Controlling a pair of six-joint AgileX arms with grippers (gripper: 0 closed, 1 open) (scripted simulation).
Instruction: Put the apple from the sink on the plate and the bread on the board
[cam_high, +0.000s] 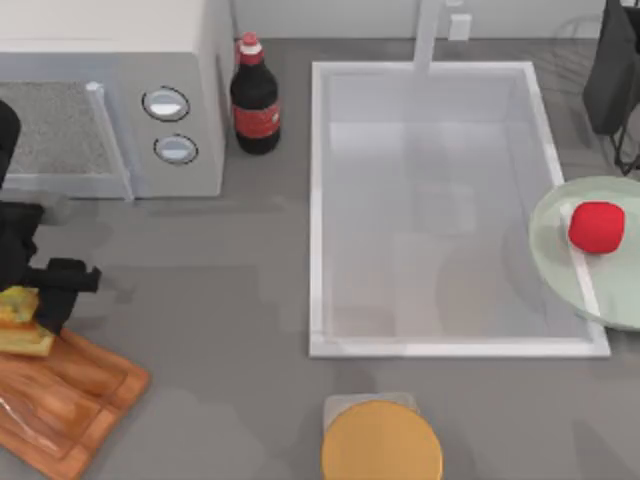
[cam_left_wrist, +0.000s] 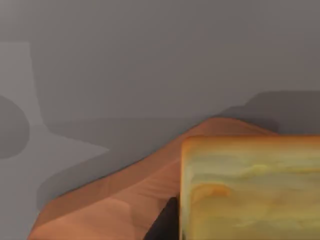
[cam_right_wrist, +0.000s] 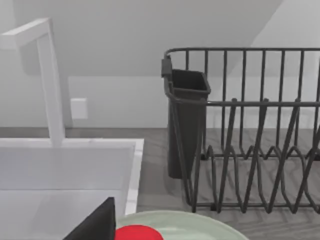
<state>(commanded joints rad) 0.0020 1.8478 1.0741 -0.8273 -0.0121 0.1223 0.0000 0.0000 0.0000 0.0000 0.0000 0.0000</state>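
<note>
The bread (cam_high: 22, 322) is gripped, seemingly, by the left pincer (cam_high: 35, 310) over the board (cam_high: 70, 400) for setting down; the right pincer's state cannot be told.

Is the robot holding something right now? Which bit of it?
The left gripper holds the bread by its upper part, over the board's edge. The apple lies free on the plate.
</note>
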